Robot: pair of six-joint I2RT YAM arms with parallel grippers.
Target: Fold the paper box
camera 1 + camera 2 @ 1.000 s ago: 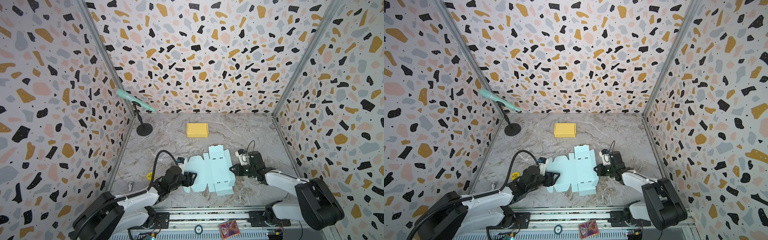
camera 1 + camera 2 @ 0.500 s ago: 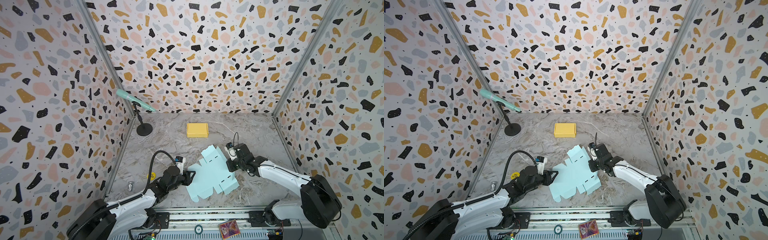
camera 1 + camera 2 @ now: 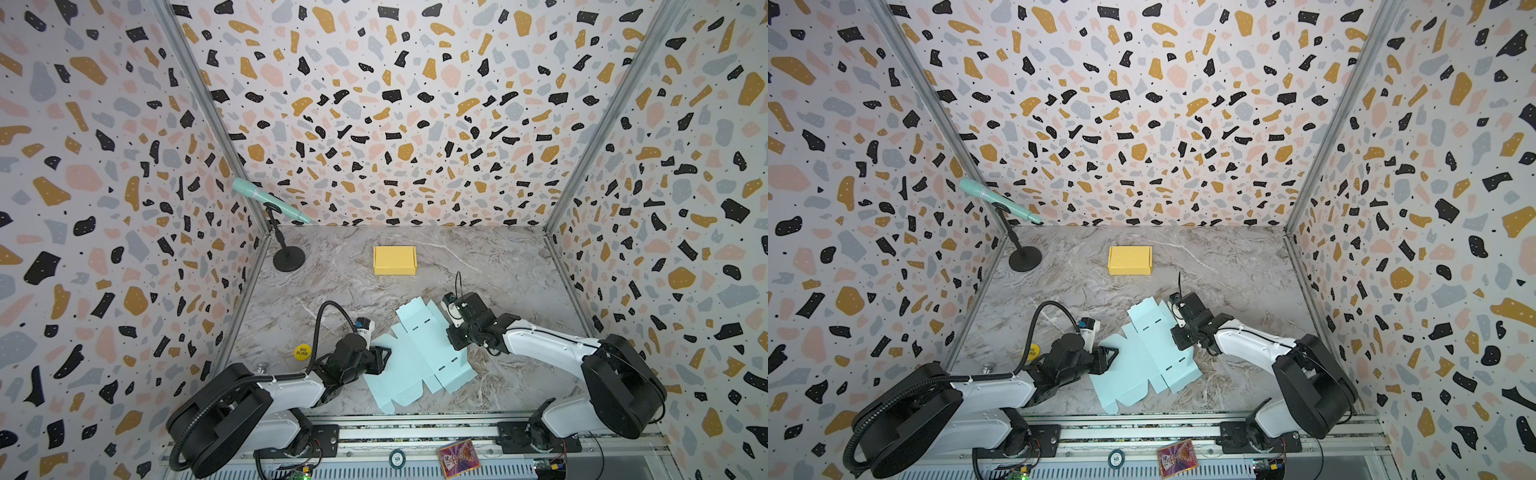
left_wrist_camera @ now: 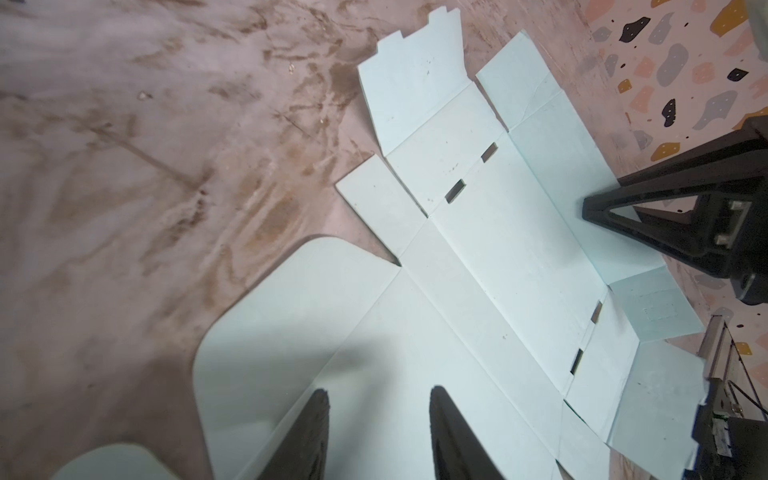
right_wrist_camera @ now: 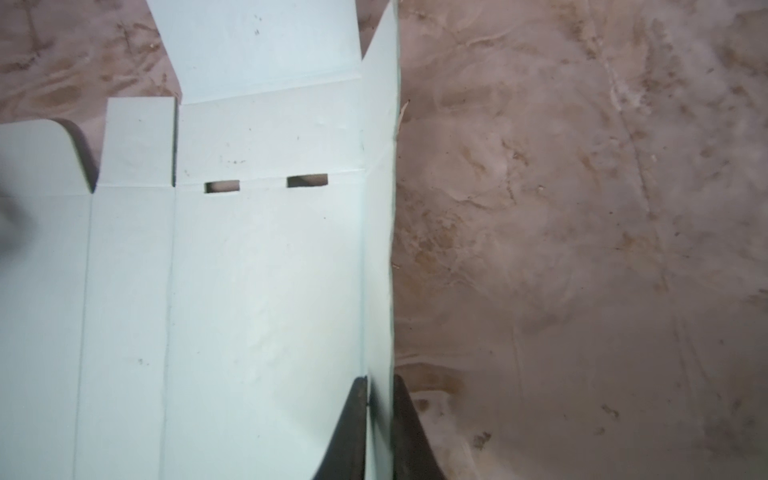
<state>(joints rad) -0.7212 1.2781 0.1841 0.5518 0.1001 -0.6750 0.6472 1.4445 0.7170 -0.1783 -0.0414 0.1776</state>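
The paper box (image 3: pixel 419 361) (image 3: pixel 1142 361) is a flat pale-blue cutout lying askew on the marble table in both top views. My left gripper (image 3: pixel 383 360) (image 4: pixel 378 395) hovers over its rounded left flap, open, with nothing between the fingers. My right gripper (image 3: pixel 454 338) (image 5: pixel 380 380) is at the sheet's right edge. It is shut on a narrow side flap (image 5: pixel 378 208) that stands upright from the sheet. In the left wrist view the right gripper (image 4: pixel 590 210) rests at the far edge of the paper box (image 4: pixel 478 257).
A folded yellow box (image 3: pixel 394 260) sits at the back middle. A teal microphone (image 3: pixel 270 203) on a black stand occupies the back left corner. A yellow chip (image 3: pixel 302 351) lies by my left arm. The walls are close on three sides.
The sheet has turned counter-clockwise and slid forward. My right gripper moved left with the sheet's right edge and raised the side flap. My left gripper narrowed and sits over the left flap.
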